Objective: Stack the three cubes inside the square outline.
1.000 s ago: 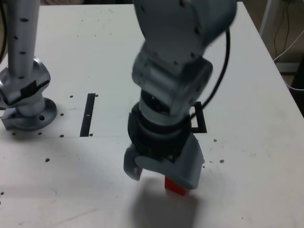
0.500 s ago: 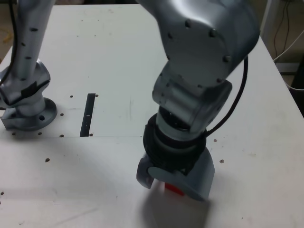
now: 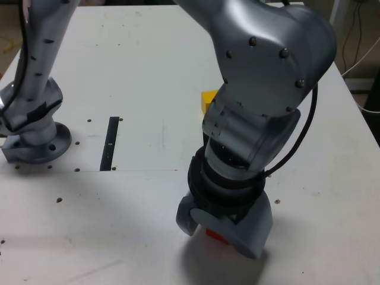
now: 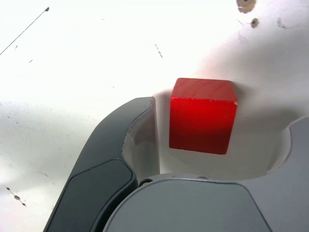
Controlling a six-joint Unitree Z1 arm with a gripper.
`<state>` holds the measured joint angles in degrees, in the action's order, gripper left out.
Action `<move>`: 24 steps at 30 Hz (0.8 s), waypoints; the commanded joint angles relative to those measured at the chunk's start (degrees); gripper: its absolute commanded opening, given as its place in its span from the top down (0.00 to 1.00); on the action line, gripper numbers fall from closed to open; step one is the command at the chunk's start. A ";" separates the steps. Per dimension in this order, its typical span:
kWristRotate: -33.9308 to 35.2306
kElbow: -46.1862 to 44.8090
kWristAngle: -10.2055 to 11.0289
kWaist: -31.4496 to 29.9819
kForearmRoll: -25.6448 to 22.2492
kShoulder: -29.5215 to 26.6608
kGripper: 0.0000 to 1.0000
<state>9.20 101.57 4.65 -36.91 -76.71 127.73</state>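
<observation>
Yellow cube (image 3: pixel 209 100) shows only in the exterior view.

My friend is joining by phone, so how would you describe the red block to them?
On the white table, follow the grey arm down to its open gripper. The small red cube sits between the jaws; the yellow block is farther back.

Yellow cube (image 3: pixel 208 98) newly in sight

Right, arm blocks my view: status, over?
End effector open. Solid red cube between its jaws, ungripped. Yellow block partly behind grey arm, clear of jaws.
</observation>
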 commanded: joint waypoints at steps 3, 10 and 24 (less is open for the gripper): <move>-1.00 0.26 0.03 0.25 -0.28 0.65 0.18; -1.46 0.15 0.19 0.63 -1.13 1.21 0.24; -1.61 0.21 2.19 1.09 -2.07 1.21 0.42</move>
<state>7.79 101.57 6.65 -35.97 -78.57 128.75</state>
